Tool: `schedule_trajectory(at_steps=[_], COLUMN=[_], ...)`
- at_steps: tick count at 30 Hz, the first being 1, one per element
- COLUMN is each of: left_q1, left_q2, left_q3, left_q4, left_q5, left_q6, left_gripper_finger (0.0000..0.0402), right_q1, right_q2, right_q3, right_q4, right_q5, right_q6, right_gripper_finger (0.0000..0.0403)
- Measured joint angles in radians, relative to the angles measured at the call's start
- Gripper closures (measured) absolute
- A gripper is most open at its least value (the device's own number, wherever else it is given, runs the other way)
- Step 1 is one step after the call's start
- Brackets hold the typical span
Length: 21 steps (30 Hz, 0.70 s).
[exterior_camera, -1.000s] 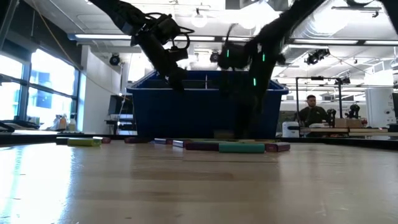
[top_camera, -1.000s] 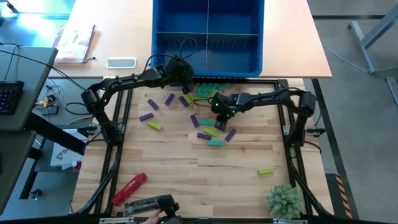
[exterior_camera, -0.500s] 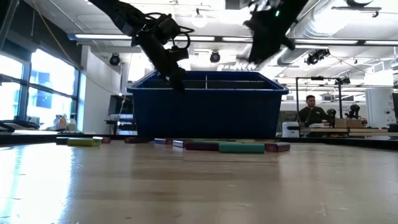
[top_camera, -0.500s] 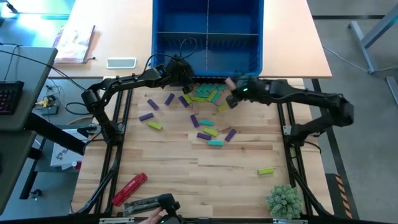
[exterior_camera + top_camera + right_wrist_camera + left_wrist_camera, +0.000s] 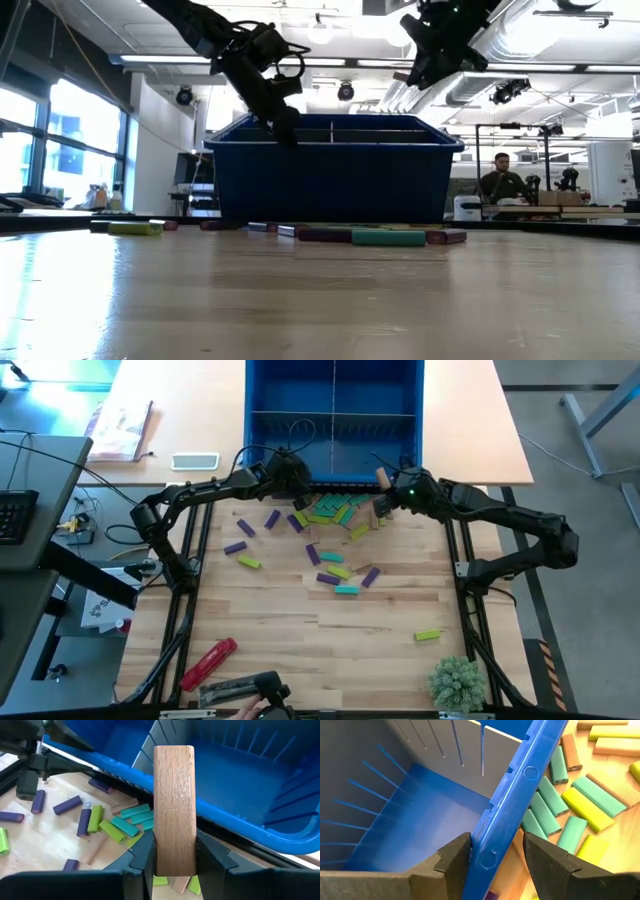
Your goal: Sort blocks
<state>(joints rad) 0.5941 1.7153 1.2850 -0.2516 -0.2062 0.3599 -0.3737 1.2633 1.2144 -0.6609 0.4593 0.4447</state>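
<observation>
red cylindrical tool [image 5: 208, 662], small green plant [image 5: 458, 682], phone [image 5: 195, 461], seated person [image 5: 498, 178]

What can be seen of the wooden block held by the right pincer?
The tan wood block is a plain rectangular bar with visible grain and rounded corners. The right pincer is shut on its lower end, so it sticks out past the fingertips. It is held in the air at the near rim of the blue bin, touching nothing else.
</observation>
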Motion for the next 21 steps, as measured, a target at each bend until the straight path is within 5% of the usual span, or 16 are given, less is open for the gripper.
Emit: schedule_trajectory(at_steps=[10, 21], left_q1=[0.015, 0.015], left_q2=[0.0, 0.001], left_q3=[0.0, 0.0], left_q4=[0.014, 0.006], left_q5=[0.009, 0.003], left_q6=[-0.01, -0.009], left_gripper_finger=[0.0238, 0.0238], right_q1=[-0.006, -0.033], right_q2=[0.003, 0.037], right_q3=[0.0, 0.0], right_q4=[0.004, 0.235], right_q5=[0.0, -0.004], right_q6=[-0.041, -0.321], right_gripper_finger=[0.0316, 0.0316])
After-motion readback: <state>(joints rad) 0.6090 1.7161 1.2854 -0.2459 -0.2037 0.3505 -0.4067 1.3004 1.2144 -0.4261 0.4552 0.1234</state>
